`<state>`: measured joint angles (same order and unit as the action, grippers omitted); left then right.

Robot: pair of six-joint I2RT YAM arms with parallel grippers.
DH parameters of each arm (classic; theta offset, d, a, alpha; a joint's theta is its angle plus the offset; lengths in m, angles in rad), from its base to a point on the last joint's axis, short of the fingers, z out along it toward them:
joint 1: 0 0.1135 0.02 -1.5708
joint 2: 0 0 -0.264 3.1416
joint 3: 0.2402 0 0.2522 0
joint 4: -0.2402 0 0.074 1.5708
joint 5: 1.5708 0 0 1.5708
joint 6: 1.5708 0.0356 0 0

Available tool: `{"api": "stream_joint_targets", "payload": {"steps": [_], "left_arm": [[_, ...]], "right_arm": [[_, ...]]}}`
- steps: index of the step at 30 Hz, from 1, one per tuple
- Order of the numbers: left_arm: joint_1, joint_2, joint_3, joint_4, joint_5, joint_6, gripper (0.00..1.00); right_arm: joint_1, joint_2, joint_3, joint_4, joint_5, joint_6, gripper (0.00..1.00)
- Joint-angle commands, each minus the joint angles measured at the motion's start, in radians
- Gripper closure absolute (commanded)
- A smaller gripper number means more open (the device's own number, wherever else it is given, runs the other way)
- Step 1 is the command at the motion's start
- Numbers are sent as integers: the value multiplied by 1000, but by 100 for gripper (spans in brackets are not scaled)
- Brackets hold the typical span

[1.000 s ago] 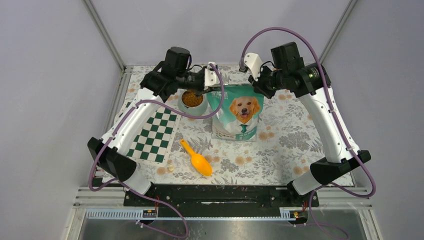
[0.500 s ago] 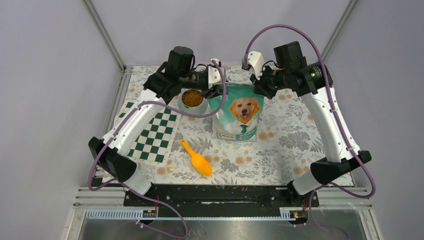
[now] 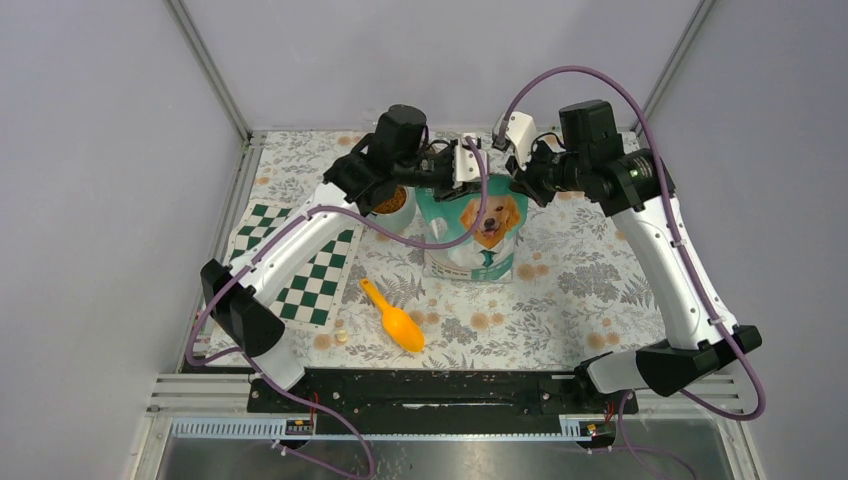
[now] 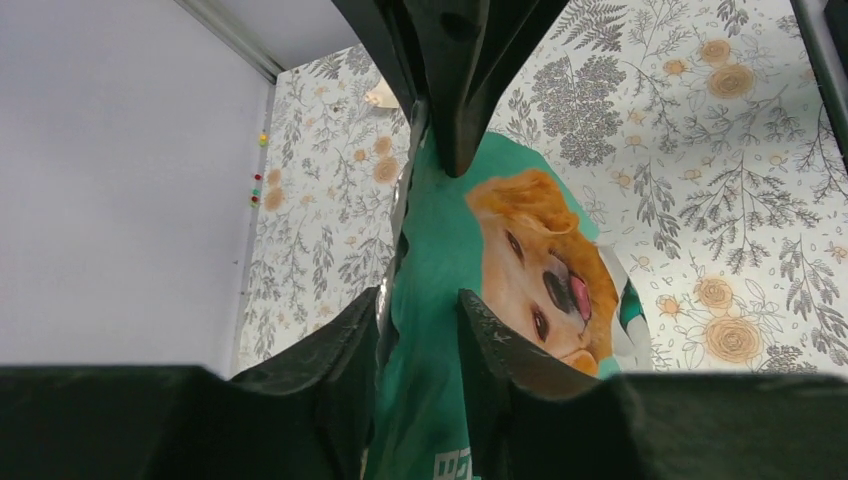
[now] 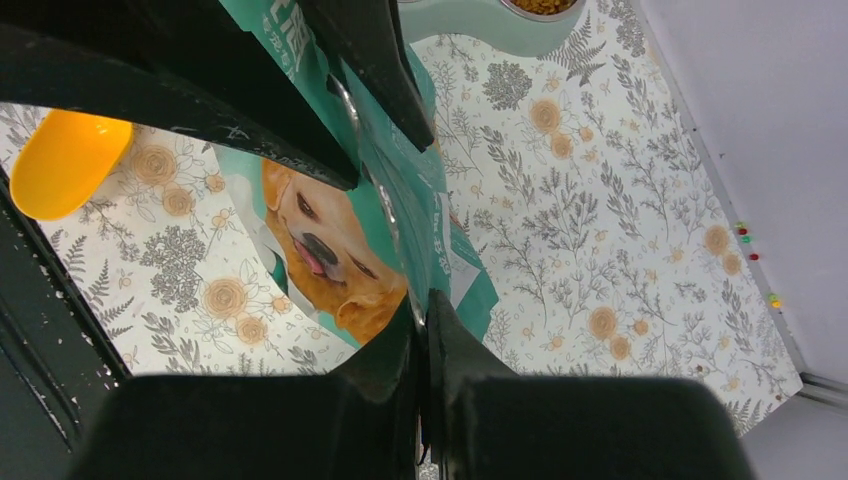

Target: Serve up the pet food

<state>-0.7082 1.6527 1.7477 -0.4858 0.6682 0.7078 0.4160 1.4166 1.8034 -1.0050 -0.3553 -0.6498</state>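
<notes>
The teal-and-white dog pouch (image 3: 472,228) stands upright mid-table. My right gripper (image 3: 515,172) is shut on its top edge at the right; the right wrist view shows the jaws (image 5: 422,310) pinched flat on the pouch (image 5: 400,200). My left gripper (image 3: 452,183) is at the middle of the pouch's top edge. In the left wrist view its fingers (image 4: 420,310) stand apart, one on each side of the pouch's top (image 4: 450,260). Kibble (image 3: 385,203) fills a pale bowl (image 3: 400,214) left of the pouch, mostly hidden by my left arm; it also shows in the right wrist view (image 5: 545,5).
An orange scoop (image 3: 393,316) lies in front of the pouch on the floral cloth. A green-and-white checkered mat (image 3: 310,270) lies at the left. A few loose pellets (image 3: 341,335) lie near the front. Walls close in behind and beside.
My left arm has swung right, from the pouch's top left to the middle of its top edge. My right gripper has stayed at the pouch's top right. The pouch has not moved.
</notes>
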Motion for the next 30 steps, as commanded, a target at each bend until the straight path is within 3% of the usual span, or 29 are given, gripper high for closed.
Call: {"api": "stream_joint_targets", "payload": {"steps": [1, 5, 11, 12, 15, 18, 25, 30], "left_arm": [[-33, 17, 42, 62, -62, 25, 73], [-48, 16, 51, 31, -88, 72, 100], [-53, 1, 59, -12, -147, 109, 100], [-52, -2, 59, -4, -158, 103, 96], [-54, -8, 57, 25, -160, 67, 68], [-55, -13, 56, 57, -134, 37, 58], [-70, -7, 63, 72, -115, 31, 58], [-84, 15, 77, 76, -116, 33, 62]], "right_arm": [[4, -71, -25, 119, -95, -9, 100], [4, -73, -22, 118, -98, -17, 100], [5, -69, -1, 111, -87, -16, 100], [4, -68, 4, 107, -88, -16, 100], [4, -61, 14, 97, -92, -14, 100], [4, -57, 16, 97, -95, -12, 100], [4, -54, 19, 97, -99, -10, 100], [4, -53, 20, 98, -102, -11, 100]]}}
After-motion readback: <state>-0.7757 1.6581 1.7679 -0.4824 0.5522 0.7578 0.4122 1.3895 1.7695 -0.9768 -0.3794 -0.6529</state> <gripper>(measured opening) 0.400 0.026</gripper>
